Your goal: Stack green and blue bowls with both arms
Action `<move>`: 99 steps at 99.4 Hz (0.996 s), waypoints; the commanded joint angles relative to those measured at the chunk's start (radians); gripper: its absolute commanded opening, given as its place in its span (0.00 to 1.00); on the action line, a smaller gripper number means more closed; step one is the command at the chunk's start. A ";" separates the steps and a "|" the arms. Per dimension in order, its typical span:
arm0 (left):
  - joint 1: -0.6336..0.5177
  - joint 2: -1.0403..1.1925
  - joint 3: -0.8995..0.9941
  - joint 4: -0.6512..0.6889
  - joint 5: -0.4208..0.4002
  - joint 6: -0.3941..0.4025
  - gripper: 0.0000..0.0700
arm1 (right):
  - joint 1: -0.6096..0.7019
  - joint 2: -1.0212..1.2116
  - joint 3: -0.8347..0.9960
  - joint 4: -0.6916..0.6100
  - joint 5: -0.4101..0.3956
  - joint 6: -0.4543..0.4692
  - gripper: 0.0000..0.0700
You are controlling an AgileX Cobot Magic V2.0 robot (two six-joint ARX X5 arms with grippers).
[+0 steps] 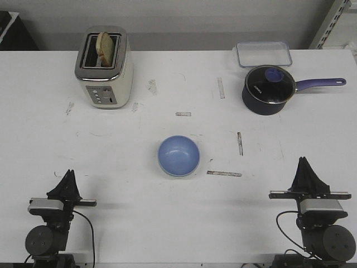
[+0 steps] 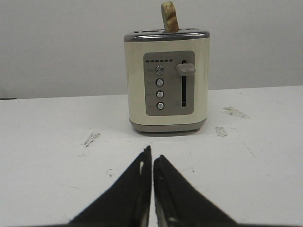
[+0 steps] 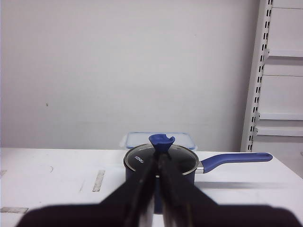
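The light blue bowl (image 1: 178,156) sits upright in the middle of the table. A thin pale rim shows round its near edge; I cannot tell whether that is the green bowl under it. No separate green bowl is in view. My left gripper (image 1: 69,174) is shut and empty near the table's front left, well apart from the bowl. In the left wrist view it (image 2: 152,155) points at the toaster. My right gripper (image 1: 304,162) is shut and empty at the front right. In the right wrist view it (image 3: 160,160) points at the saucepan.
A cream toaster (image 1: 104,67) with a bread slice stands at the back left, also seen in the left wrist view (image 2: 166,80). A dark blue saucepan (image 1: 269,89) with a glass lid and a clear lidded box (image 1: 263,54) stand at the back right. Tape strips (image 1: 224,173) lie on the table.
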 commanded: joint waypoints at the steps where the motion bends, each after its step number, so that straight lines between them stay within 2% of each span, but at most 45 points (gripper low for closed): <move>1: 0.002 -0.002 -0.022 0.014 0.002 0.013 0.00 | 0.001 -0.003 0.006 0.013 0.000 -0.004 0.00; 50: 0.002 -0.002 -0.022 0.014 0.002 0.013 0.00 | -0.001 -0.003 0.005 0.005 0.008 -0.005 0.00; 58: 0.002 -0.002 -0.022 0.014 0.002 0.013 0.00 | -0.002 -0.003 -0.011 0.006 -0.033 -0.007 0.00; 99: 0.002 -0.002 -0.022 0.015 0.002 0.013 0.00 | -0.027 -0.117 -0.334 0.155 -0.082 -0.007 0.00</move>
